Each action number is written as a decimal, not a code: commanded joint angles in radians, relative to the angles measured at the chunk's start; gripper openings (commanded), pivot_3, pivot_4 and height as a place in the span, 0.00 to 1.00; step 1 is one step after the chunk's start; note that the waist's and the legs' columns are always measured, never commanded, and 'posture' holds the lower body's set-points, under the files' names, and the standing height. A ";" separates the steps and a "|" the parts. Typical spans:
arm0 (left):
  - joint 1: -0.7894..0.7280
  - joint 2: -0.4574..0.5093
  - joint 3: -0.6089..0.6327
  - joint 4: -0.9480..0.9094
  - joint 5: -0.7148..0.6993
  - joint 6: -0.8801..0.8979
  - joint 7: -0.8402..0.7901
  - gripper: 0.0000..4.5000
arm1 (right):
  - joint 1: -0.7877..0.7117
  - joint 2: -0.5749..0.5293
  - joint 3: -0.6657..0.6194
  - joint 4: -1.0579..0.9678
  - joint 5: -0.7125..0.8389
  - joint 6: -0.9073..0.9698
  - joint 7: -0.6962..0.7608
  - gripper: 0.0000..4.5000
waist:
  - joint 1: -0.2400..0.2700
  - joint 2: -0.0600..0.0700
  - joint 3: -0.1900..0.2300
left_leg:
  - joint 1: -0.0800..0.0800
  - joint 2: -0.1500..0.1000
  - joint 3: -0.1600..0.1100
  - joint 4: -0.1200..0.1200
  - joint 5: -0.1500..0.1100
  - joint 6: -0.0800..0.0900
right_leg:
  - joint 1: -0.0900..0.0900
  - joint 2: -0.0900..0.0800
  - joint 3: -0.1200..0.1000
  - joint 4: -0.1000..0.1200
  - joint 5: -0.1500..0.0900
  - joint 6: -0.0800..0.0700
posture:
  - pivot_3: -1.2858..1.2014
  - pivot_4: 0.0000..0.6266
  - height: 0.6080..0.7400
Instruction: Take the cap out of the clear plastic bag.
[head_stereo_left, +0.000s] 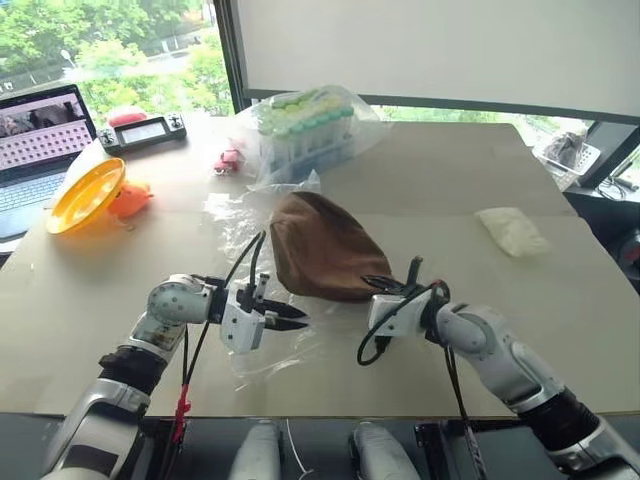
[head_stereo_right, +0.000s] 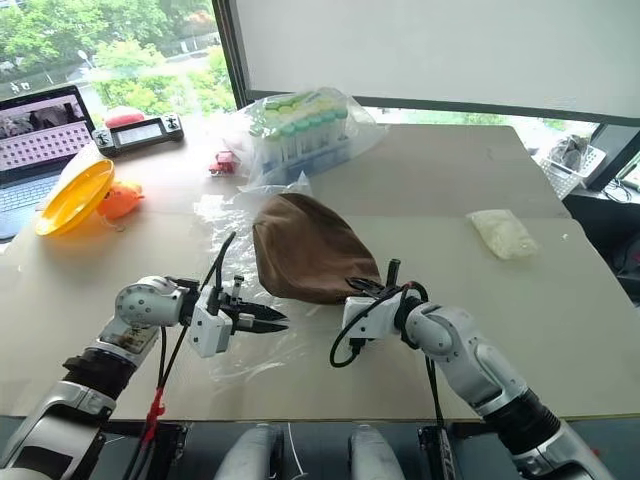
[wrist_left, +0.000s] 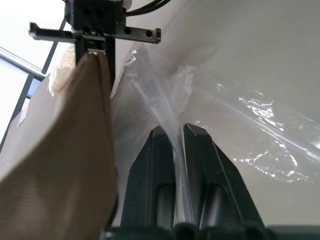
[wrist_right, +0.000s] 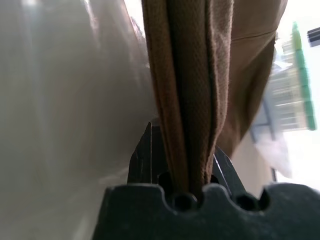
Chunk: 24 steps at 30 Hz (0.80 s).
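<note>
Jaws first: from the head view, the right gripper (head_stereo_left: 385, 286) is clamped on the one cap's (head_stereo_left: 320, 245) near edge, likely to draw it out. In the left wrist view, the left gripper (wrist_left: 178, 135) pinches the single clear plastic bag (wrist_left: 240, 115), narrowly parted, probably anchoring it. In the right wrist view, brown fabric sits pressed between the jaws.
</note>
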 joint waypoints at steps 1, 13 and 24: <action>0.003 0.001 -0.005 -0.030 -0.053 0.026 -0.014 0.43 | 0.062 0.019 0.008 0.067 0.030 0.118 0.094 0.10 | 0.005 0.000 0.000 | 0.001 0.000 0.000 0.000 0.000 0.000 | 0.001 0.000 0.000 0.000 0.000 0.000 | 0.52 0.24 1.00; 0.011 0.175 0.052 -0.407 -0.388 0.946 -0.052 1.00 | 0.100 0.100 -0.261 -0.198 0.496 0.461 0.308 0.99 | -0.003 0.000 -0.001 | -0.001 0.000 -0.002 -0.001 -0.001 0.001 | 0.000 0.000 -0.001 0.000 -0.001 -0.001 | 0.52 0.24 1.00; 0.005 0.065 0.371 -0.333 -0.624 1.498 0.370 1.00 | 0.138 0.133 -0.755 -0.287 1.073 0.772 0.299 0.99 | -0.015 0.002 0.001 | -0.006 0.000 -0.004 -0.001 -0.001 0.001 | -0.004 0.000 -0.002 0.001 -0.002 0.001 | 0.52 0.24 1.00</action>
